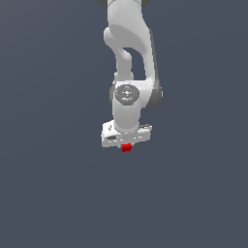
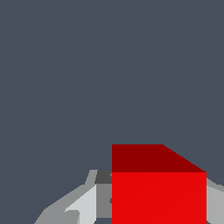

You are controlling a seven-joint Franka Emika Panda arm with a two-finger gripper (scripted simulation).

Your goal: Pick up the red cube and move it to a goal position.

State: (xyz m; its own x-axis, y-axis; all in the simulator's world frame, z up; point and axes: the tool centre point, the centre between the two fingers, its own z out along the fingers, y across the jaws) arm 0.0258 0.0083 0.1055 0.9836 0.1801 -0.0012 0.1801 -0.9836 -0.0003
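The red cube is a tiny bright red block just under the white gripper hand in the middle of the exterior view. In the wrist view the red cube fills the space between the two grey fingers, which press against its sides. The gripper is shut on the cube. The fingertips themselves are hidden by the hand in the exterior view. I cannot tell whether the cube rests on the surface or hangs just above it.
The white arm comes down from the top of the exterior view. A plain dark grey-blue surface surrounds the gripper on all sides.
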